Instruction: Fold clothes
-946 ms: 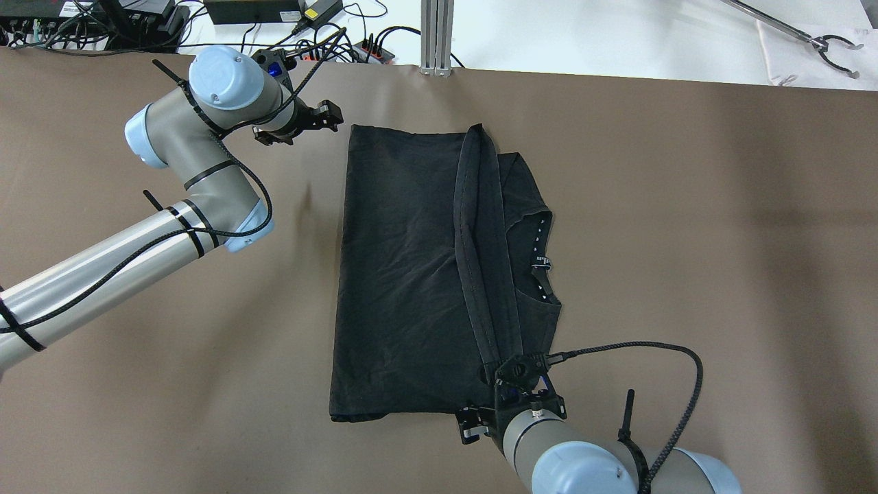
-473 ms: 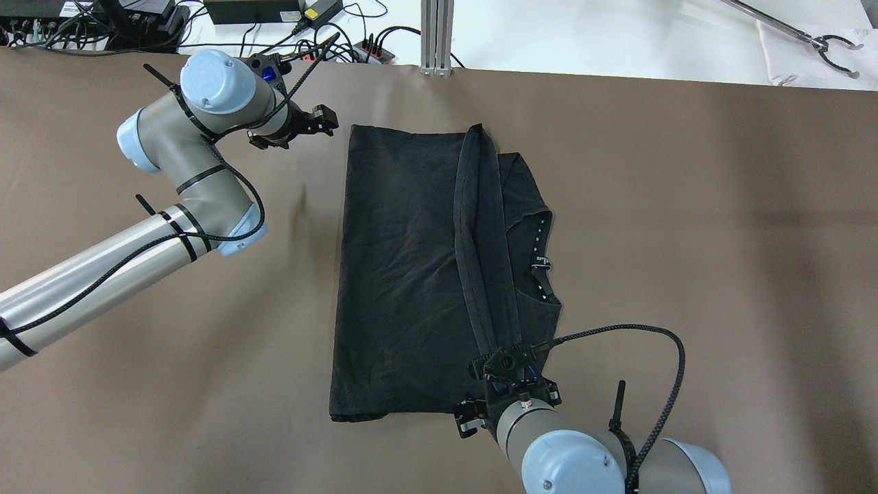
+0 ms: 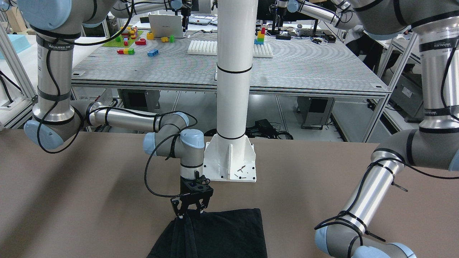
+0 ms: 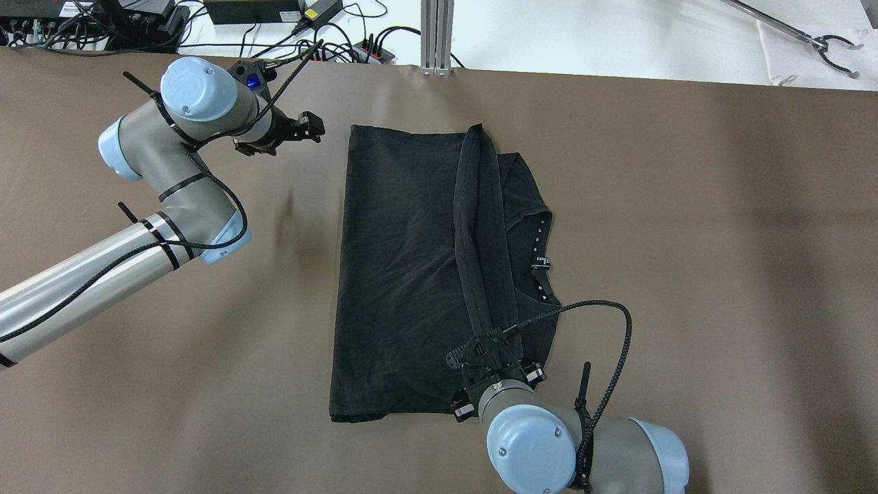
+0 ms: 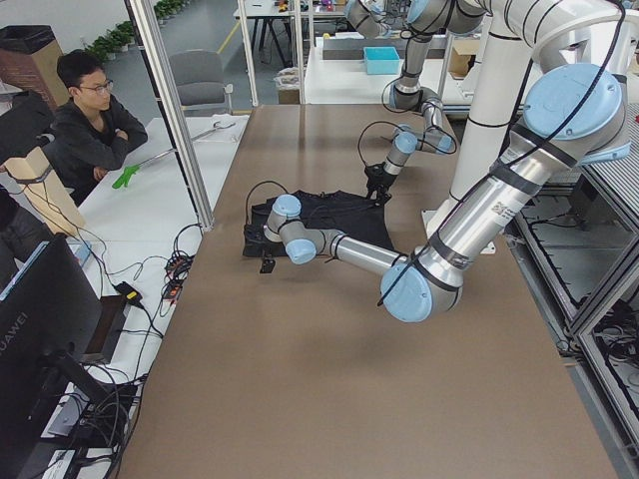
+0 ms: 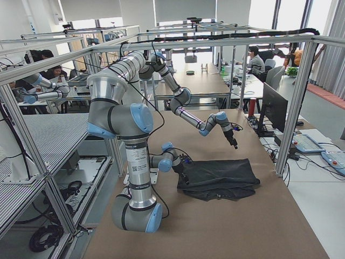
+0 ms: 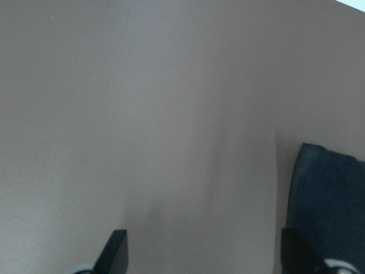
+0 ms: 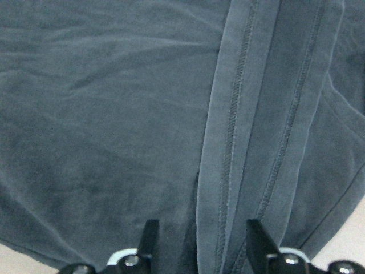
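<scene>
On table [image 4: 686,240]: clothes [image 4: 398,274] flat, long axis robot-to-far-edge, collar [image 4: 542,257] toward robot's right.

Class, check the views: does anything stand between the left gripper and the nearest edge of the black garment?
Nothing visible does. Only bare table lies between the open left gripper and the black garment, and the two are apart.
</scene>
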`<state>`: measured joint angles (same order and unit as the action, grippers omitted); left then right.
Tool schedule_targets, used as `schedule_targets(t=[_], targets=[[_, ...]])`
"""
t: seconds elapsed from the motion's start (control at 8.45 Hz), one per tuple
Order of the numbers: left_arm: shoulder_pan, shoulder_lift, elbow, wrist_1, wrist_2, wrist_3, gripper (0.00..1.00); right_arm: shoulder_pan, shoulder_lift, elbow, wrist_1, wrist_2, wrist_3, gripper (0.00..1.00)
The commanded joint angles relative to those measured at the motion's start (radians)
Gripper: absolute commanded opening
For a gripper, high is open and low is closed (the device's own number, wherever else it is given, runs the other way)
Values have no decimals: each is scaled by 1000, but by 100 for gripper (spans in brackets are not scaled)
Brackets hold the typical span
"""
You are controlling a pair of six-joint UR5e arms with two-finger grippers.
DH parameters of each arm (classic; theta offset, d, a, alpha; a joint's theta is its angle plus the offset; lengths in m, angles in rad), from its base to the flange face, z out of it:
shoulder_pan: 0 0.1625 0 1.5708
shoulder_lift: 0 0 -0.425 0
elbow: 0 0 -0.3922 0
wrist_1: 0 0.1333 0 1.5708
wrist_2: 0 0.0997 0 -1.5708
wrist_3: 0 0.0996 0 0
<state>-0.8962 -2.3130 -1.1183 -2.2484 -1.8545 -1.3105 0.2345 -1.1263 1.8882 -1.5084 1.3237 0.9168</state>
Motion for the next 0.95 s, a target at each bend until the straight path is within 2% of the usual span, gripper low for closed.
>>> schedule_targets(t=[0.0, 0.35, 0.83], targets=[[3, 4, -1, -2, 6, -7, 94, -1, 0, -11, -1, 0, -9, 58], [7, 6, -1, -2, 9, -9, 94, -6, 2, -12, -21, -1, -9, 48], [8, 9, 2, -2, 9, -9, 94, -6, 13, -34, -22, -9, -9, 45]])
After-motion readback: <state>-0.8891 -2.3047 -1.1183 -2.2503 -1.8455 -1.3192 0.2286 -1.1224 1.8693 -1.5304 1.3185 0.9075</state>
